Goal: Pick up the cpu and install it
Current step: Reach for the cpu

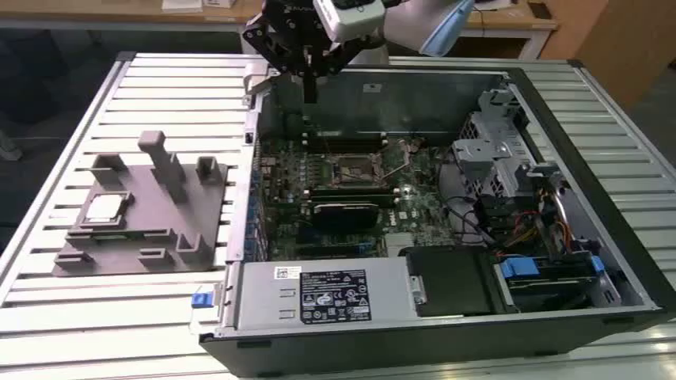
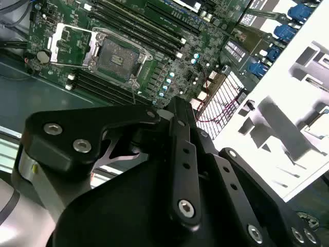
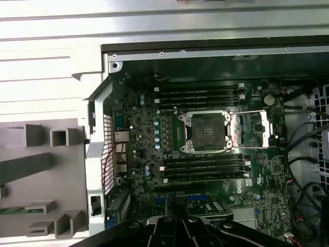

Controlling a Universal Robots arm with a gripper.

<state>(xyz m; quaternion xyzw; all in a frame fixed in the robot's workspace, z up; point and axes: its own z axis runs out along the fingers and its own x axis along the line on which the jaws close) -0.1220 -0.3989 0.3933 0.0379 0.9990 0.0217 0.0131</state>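
Closest to the lens in both wrist views is the gripper (image 2: 177, 108). Its fingers appear pressed together with nothing between them, though the tips are partly masked.

In the exterior view it hangs over the far wall of the open computer case (image 1: 423, 348). The case holds the motherboard (image 3: 149, 154), memory slots (image 3: 198, 95) and a power supply (image 1: 317, 297). The socket (image 3: 205, 132) sits mid-board with its load plate (image 3: 264, 128) swung aside.

The cpu (image 1: 106, 209) lies flat, silvery top up, in a recess of the grey fixture (image 1: 158, 229) on the slatted table (image 1: 169, 87), at the exterior view's left and well apart from the gripper. Its edges run square with the fixture's sides. Upright posts (image 1: 158, 154) stand just beside it, and the case's side wall stands between fixture and motherboard.
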